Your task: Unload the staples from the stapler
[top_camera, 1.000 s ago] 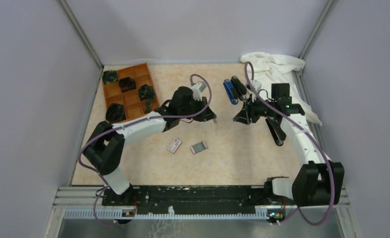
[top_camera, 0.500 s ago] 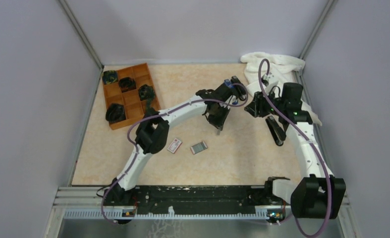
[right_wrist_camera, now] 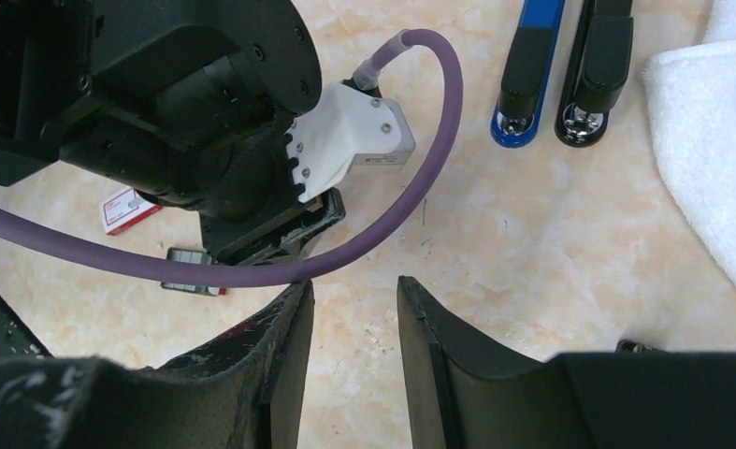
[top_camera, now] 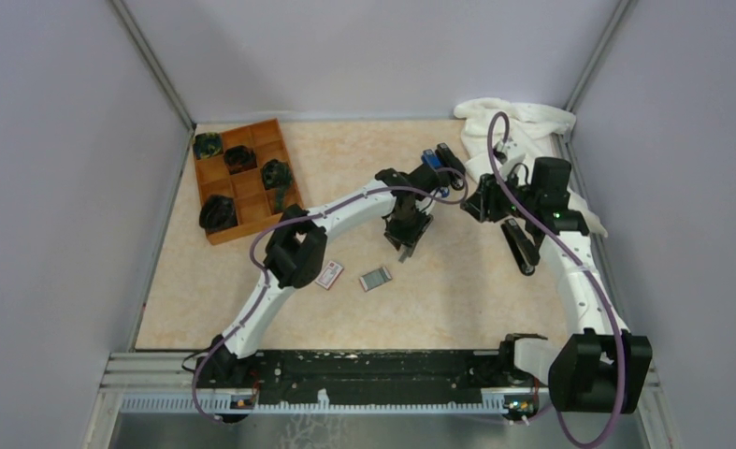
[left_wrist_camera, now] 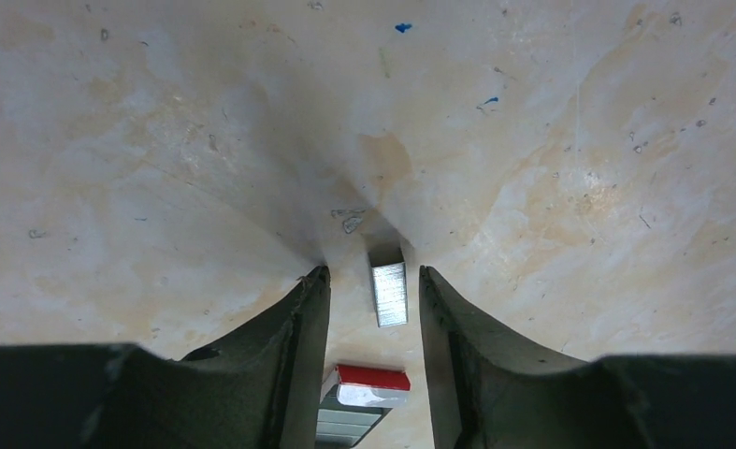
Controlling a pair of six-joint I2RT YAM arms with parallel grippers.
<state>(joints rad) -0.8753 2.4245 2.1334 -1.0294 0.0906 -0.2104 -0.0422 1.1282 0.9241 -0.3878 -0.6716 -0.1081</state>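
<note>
The staples (left_wrist_camera: 389, 292), a short silvery strip, lie flat on the table between the fingers of my left gripper (left_wrist_camera: 373, 271), with a gap on each side. That left gripper (top_camera: 407, 245) points down, open, mid-table. A black stapler (top_camera: 520, 245) lies under my right forearm. A second black stapler (right_wrist_camera: 596, 70) rests beside the blue stapler (right_wrist_camera: 529, 75) at the back. My right gripper (right_wrist_camera: 354, 285) hovers open and holds nothing, facing the left wrist (right_wrist_camera: 252, 140).
A white-and-red box (top_camera: 329, 274) and a dark open box (top_camera: 376, 278) lie just near of the left gripper. A wooden tray (top_camera: 212, 169) with dark items stands back left. A white towel (top_camera: 523, 126) is bunched back right. A purple cable (right_wrist_camera: 420, 178) loops over the table.
The left arm came down close to the table. Its jaws have spread apart, leaving the staples on the table. The right arm has moved a little back and to the right.
</note>
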